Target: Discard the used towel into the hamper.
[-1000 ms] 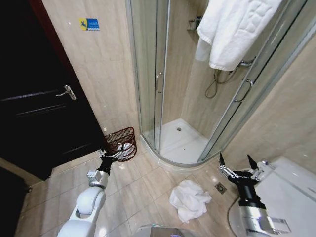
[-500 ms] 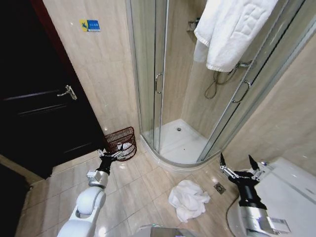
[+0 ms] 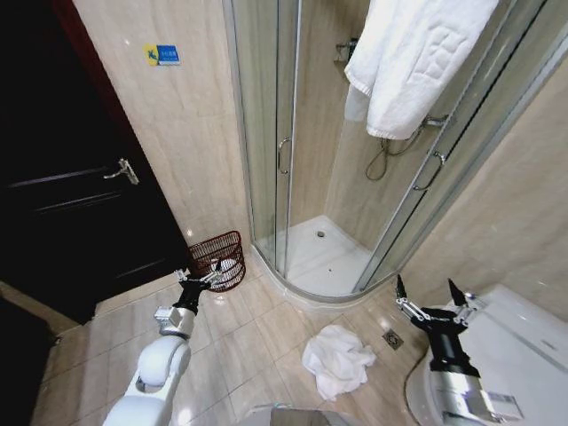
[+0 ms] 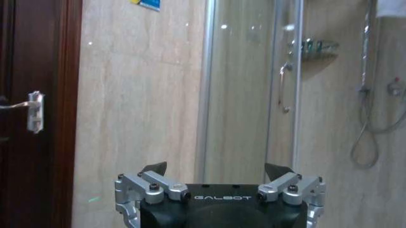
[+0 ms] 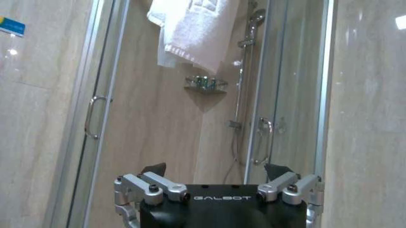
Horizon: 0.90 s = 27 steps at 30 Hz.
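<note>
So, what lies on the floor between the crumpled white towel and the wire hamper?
In the head view, bare beige floor tile lies between the towel and the hamper. The curved shower base borders that stretch, and the open left claw hangs beside the hamper.

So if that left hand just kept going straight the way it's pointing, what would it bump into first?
Probably the hamper: the open left hand points at it from just short. Its wrist view looks higher, at the tiled wall, so depth is uncertain.
</note>
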Available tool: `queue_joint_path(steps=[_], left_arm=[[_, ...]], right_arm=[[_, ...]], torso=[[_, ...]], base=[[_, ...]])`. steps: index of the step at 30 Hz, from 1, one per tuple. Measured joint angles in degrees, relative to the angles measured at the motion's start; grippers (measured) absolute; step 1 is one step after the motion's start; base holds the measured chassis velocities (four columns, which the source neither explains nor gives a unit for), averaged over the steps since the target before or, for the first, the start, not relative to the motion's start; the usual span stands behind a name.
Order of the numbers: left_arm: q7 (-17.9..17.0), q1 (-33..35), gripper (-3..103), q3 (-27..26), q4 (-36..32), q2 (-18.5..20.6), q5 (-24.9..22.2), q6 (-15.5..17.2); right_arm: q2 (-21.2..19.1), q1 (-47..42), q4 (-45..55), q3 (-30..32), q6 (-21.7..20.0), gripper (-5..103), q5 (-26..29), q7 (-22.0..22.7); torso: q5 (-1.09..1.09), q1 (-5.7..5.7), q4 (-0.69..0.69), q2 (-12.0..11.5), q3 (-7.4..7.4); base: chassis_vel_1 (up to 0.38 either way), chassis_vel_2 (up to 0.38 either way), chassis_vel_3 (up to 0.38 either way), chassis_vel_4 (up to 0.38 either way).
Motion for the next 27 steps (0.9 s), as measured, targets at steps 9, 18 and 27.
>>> queue_joint_path(steps=[9,18,27], left_arm=[[1.1,0.1,100,0.0,-0.1,-0.2,0.2,-0.8],[1.1,0.1,100,-0.1,0.1,-0.2,0.8,-1.0],[0.9,0.3,100,-0.5,0.5,-0.3,0.6,-1.2]], right_arm=[[0.0,0.0,-0.2,0.3,1.0,100,0.6,-0.7],[0.0,0.6,-0.5,0.3,1.4,100,0.9,1.1],[0.0,5.9,-1.7,3.1,-3.6,100,3.5,2.1]], torso=[[0.00,0.00,0.01,0.0,0.00],[0.01,-0.05,0.01,-0.2,-0.10],[0.00,-0.16,-0.01,-0.3,-0.19]], base=[[-0.006,0.018,0.011,-0.011],[-0.081,0.068,0.082,-0.061],[-0.019,0.015,0.027,-0.007]])
